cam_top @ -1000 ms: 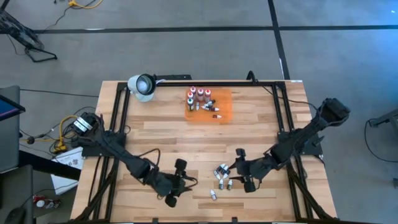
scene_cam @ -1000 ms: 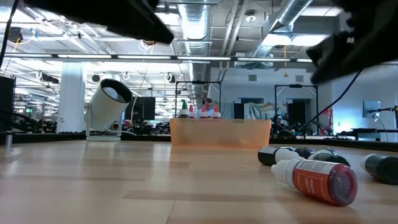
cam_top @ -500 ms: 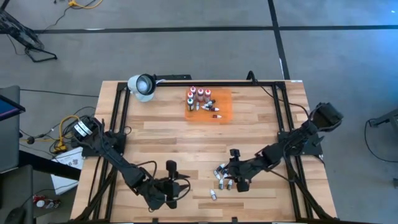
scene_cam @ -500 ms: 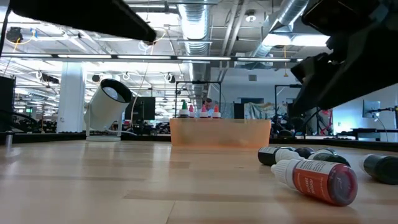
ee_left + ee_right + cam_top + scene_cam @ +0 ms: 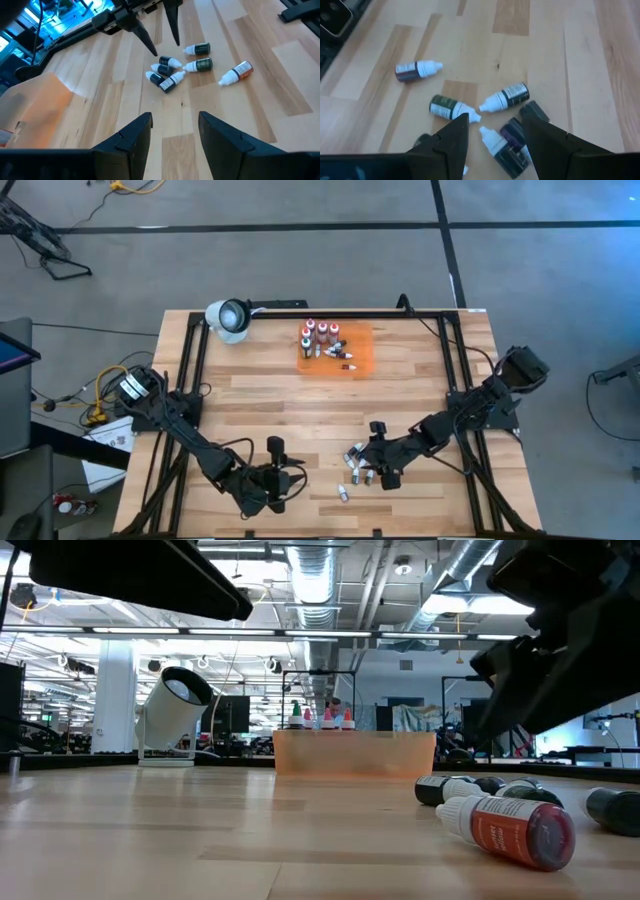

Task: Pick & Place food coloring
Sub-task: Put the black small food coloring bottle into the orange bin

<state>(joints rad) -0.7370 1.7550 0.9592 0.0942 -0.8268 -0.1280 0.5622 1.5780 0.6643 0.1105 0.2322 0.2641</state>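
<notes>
You see a tabletop (image 5: 300, 410) of pale wood planks, smooth, with a black metal frame along its edges. In the upper middle of the high view stands an orange box (image 5: 352, 352), rectangular and slightly see-through. In it stand several upright food coloring bottles (image 5: 318, 332) with white caps and red or green bodies, and a few small ones lie beside them; you cannot count them exactly from above.

In the lower right part of the high view a second group of small bottles (image 5: 357, 463) lies loose on the wood. In the left wrist view you can count seven there: six dark droppers with white pointed caps in a close cluster (image 5: 176, 67), and one reddish-orange bottle (image 5: 236, 73) lying a little apart from them. In the low view this red bottle (image 5: 512, 830) lies on its side, glossy plastic with a paper label.

The right gripper (image 5: 383, 463) hangs just over the cluster, its jaws open and holding nothing. The left gripper (image 5: 278, 480) hovers at the lower left of the tabletop, well apart from the bottles, with its jaws also open and empty.

A white round lamp (image 5: 229, 317) sits at the upper left corner.
</notes>
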